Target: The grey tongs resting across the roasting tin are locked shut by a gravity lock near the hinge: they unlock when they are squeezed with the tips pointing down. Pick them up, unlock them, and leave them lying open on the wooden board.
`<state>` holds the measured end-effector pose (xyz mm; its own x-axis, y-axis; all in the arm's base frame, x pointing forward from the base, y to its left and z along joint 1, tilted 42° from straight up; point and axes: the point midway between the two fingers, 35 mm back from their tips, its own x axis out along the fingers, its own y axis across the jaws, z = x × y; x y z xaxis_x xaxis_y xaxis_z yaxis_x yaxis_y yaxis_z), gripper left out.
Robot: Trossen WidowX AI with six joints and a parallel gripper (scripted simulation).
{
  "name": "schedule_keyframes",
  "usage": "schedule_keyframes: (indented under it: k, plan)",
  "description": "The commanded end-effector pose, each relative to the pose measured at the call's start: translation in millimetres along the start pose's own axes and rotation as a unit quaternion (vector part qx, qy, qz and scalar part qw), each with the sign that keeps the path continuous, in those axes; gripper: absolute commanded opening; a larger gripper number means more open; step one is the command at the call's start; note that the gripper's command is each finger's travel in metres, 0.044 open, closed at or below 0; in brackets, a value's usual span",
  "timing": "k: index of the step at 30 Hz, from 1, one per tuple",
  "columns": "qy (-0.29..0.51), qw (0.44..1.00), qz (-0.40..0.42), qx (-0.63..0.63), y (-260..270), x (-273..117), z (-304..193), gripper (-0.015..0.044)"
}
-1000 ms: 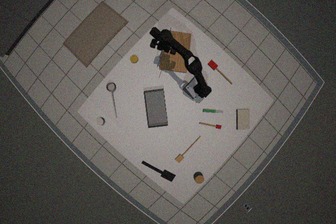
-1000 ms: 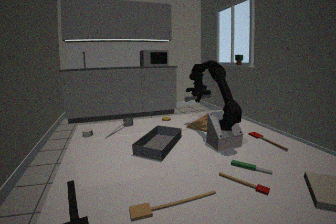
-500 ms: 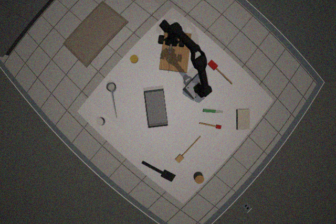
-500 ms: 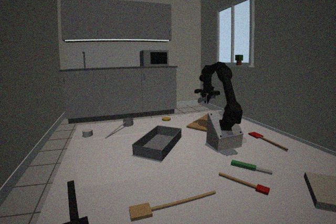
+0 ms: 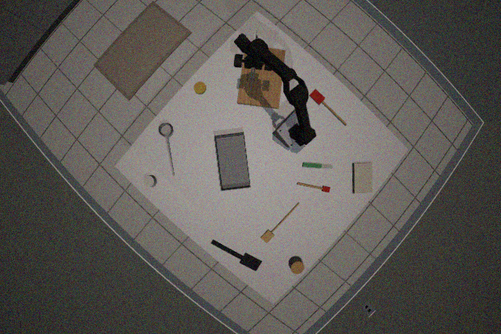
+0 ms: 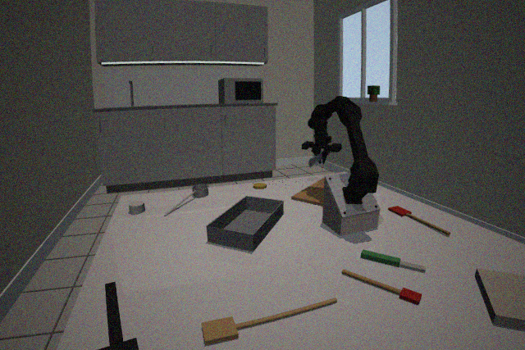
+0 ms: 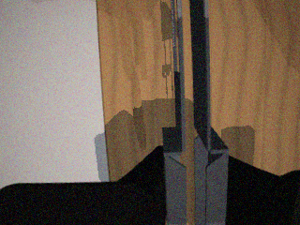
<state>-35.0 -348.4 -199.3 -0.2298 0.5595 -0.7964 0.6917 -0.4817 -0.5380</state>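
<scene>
My gripper (image 5: 254, 66) (image 6: 322, 158) (image 7: 180, 153) is shut on the grey tongs and holds them in the air above the wooden board (image 5: 245, 98) (image 6: 304, 197) (image 7: 244, 70). The tongs (image 5: 253, 73) (image 6: 315, 161) show as a small grey piece at the fingertips in the exterior view. In the top view the arm covers much of them. Whether they are locked, and which way their tips point, I cannot tell. Shadows of the gripper and tongs fall on the board. The roasting tin (image 5: 218, 162) (image 6: 229, 238) stands apart from the board, with nothing across it.
A yellow disc (image 5: 200, 87) (image 6: 259, 185) lies left of the board. A red-headed spatula (image 5: 317, 97) (image 6: 399, 211) lies to its right. The arm's base (image 6: 352, 220) stands near the board. A ladle (image 5: 165, 129) (image 6: 200, 190), a green-handled tool (image 5: 311, 165) (image 6: 380, 257) and other utensils lie farther off.
</scene>
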Motion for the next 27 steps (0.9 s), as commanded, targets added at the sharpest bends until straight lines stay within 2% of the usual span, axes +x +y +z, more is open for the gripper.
schedule_keyframes:
  k: [1,27]
  plan:
    - [-0.049,0.999,0.002,-0.008,6,-5,3,-0.015]
    - [-0.283,0.959,-0.006,-0.025,21,-6,2,-0.015]
